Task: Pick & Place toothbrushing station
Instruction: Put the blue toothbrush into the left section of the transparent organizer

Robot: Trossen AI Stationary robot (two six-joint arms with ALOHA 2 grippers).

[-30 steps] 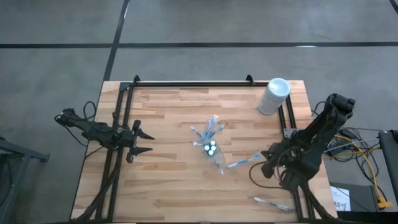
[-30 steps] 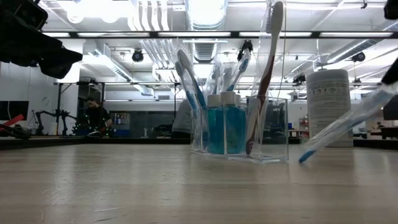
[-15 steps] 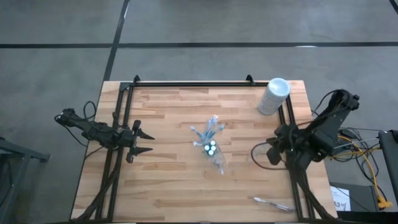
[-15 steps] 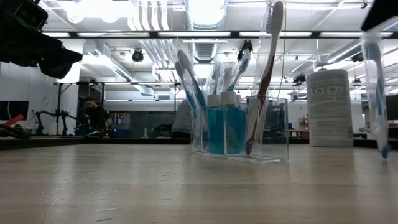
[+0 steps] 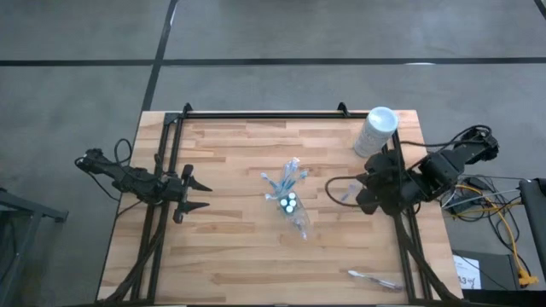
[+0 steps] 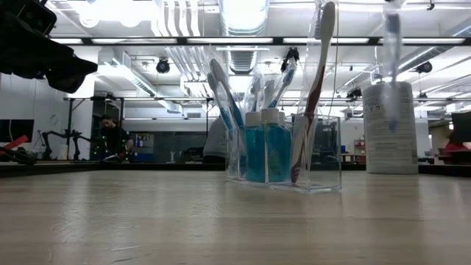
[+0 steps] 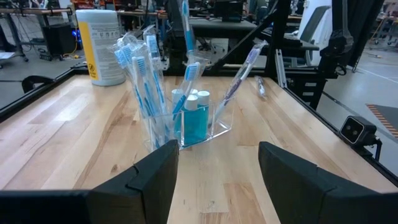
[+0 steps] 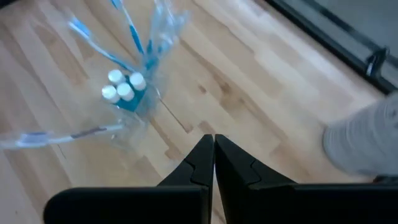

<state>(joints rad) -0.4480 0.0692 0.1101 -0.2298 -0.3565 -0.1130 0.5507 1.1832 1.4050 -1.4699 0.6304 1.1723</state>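
Note:
The toothbrushing station (image 5: 290, 201) stands at the table's middle: a clear holder (image 6: 283, 154) with blue-and-white toothbrushes and blue white-capped tubes (image 7: 191, 118); it also shows in the right wrist view (image 8: 127, 87). My right gripper (image 5: 357, 194), to the station's right, is shut (image 8: 213, 146) on a clear-wrapped blue toothbrush (image 6: 392, 59). My left gripper (image 5: 198, 194) is open (image 7: 217, 180) and empty to the station's left. Another wrapped toothbrush (image 5: 372, 277) lies flat near the table's near right corner. My right gripper holds the wrapped toothbrush by its upper end, which lies above the low view's top edge and is hidden under the gripper in the high view. The toothbrush (image 6: 392, 88) hangs about upright below the fingers, lifted clear of the table.
A tall white cylinder (image 5: 375, 130) stands at the far right corner, just beyond my right gripper; it also shows in the low view (image 6: 388, 129). Black frame rails (image 5: 264, 114) run along the far, left and right sides. Bare wood lies along the near edge (image 5: 256, 273).
My right gripper has gone up and toward the table's far edge, a little toward the station. The wrapped toothbrush, slanting with its lower end near the table a second ago, now hangs about upright and higher, clear of the table.

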